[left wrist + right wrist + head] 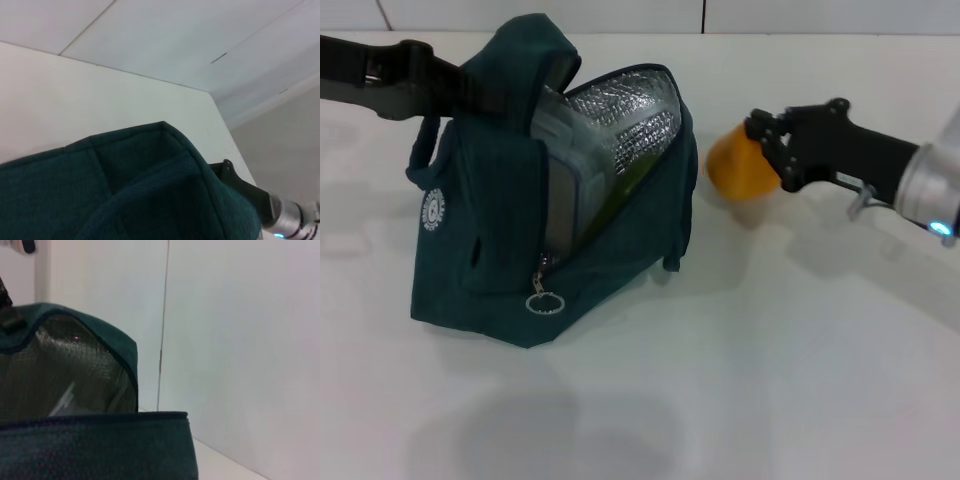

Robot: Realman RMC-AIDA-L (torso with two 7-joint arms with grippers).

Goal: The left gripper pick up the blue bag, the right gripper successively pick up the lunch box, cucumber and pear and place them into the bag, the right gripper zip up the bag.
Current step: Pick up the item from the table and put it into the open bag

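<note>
The blue bag (pixel 490 250) stands on the white table at the left, its top open and its silver foil lining (pixel 630 120) showing. My left gripper (pixel 470 85) is shut on the bag's top flap and holds the top up. The lunch box (pixel 565 140) stands inside the bag, and a strip of the green cucumber (pixel 628 180) shows beside it. My right gripper (pixel 765 150) is shut on the yellow-orange pear (pixel 740 168), just right of the bag's opening and a little above the table. The bag also shows in the left wrist view (pixel 125 195) and the right wrist view (pixel 95 450).
The zipper's ring pull (pixel 545 300) hangs at the bag's front lower corner. The white table (pixel 770 380) spreads in front and to the right. A pale wall stands behind the table. My right arm (pixel 280 215) shows past the bag in the left wrist view.
</note>
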